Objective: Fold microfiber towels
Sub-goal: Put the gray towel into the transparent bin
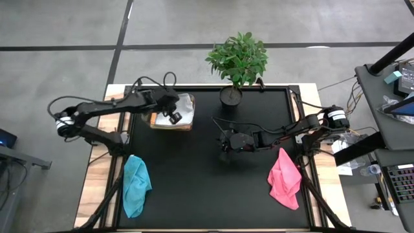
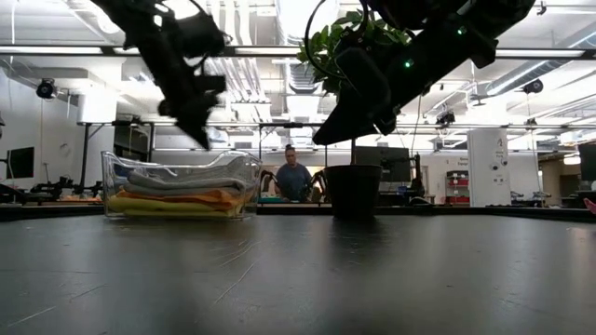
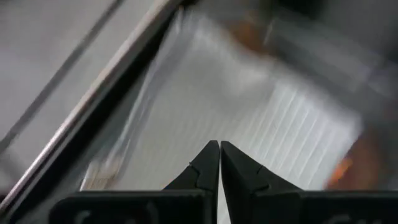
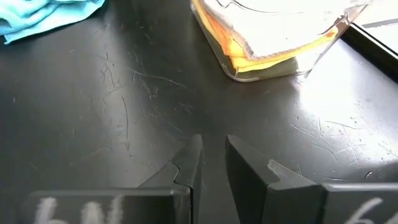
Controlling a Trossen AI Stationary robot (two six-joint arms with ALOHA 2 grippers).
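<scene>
1. Your left tool (image 1: 174, 117), fingers pressed together and holding nothing, is hovering directly over the clear box (image 1: 155, 121); the white-grey towel (image 1: 184, 107) is lying right below it, atop the stack.
2. Your right tool (image 1: 224, 141), slightly parted and empty, is waiting well off from the box; the pink towel (image 1: 284, 178) is lying on the tabletop (image 1: 207, 188) nearer that arm, the teal towel (image 1: 134, 184) nearer the left.
</scene>
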